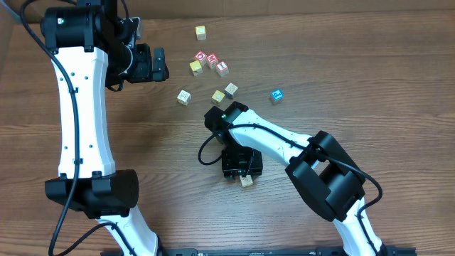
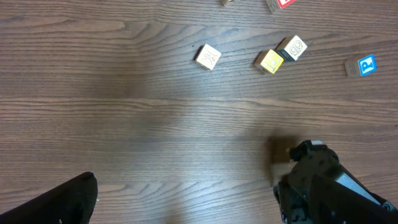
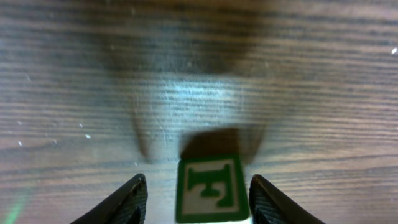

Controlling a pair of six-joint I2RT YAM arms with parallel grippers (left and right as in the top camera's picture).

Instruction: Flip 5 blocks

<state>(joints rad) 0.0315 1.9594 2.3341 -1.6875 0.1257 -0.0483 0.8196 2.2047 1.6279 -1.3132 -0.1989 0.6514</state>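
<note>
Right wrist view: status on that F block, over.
Right fingers open, straddling the green F block, not clamped. Left fingers open, empty. Block flat on table, nothing crowding it.

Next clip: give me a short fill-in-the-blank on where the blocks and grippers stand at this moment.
The block between the right gripper's fingers shows a green letter ___. The left gripper stands open and holds ___. The lone block farthest to the right in the overhead view has a ___ top face.
Missing words: F; nothing; blue.
</note>
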